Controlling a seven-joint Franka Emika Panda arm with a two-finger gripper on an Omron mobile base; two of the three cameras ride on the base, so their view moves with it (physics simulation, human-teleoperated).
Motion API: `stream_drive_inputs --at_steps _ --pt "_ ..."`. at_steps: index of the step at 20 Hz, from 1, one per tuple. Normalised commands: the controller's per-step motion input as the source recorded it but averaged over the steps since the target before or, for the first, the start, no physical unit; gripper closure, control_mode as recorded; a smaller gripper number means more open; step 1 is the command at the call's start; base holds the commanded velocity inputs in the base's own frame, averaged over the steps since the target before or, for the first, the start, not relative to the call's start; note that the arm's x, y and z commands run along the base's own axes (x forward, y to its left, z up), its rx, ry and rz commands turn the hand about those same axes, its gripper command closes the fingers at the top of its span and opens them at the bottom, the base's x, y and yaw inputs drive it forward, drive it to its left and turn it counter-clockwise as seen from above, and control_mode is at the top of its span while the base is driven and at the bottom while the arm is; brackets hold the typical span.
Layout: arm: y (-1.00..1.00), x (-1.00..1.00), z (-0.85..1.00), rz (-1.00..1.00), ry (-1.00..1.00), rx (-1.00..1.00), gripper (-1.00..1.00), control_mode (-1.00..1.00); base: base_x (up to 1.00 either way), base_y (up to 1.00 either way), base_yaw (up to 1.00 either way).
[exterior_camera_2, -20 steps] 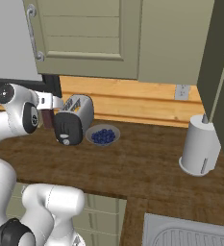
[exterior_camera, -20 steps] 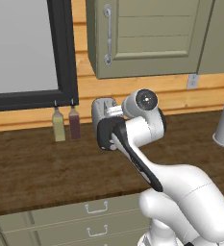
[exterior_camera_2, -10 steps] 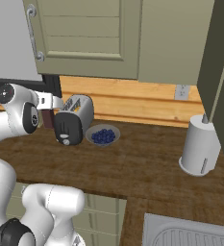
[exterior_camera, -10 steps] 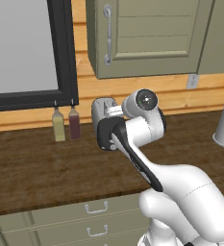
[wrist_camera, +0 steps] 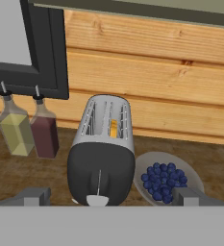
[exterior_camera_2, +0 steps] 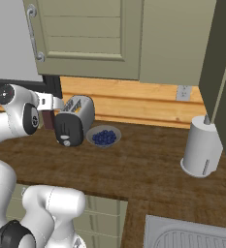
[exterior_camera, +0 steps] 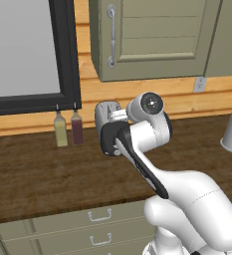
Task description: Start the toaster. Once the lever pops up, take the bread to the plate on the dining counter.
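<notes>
We find no readable text, label, brand, number or sign. Toaster (wrist_camera: 102,158) black end panel plain, unmarked. Two bottles (wrist_camera: 29,127) beside it carry no labels. Cabinet doors, wall, worktop bare of writing.

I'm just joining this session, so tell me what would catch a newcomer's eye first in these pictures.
The silver toaster stands centre on the wooden worktop, its black end panel facing the open gripper. A grey bowl of blueberries sits beside it, with two small bottles on its other side.
</notes>
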Motion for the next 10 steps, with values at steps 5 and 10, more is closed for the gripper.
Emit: stream_drive_inputs --at_steps 5,10 --pt "0.00 0.00 0.00 0.00 0.00 0.00 -1.00 -1.00 0.00 0.00 0.00" --pt "0.00 0.00 0.00 0.00 0.00 0.00 -1.00 -1.00 0.00 0.00 0.00"
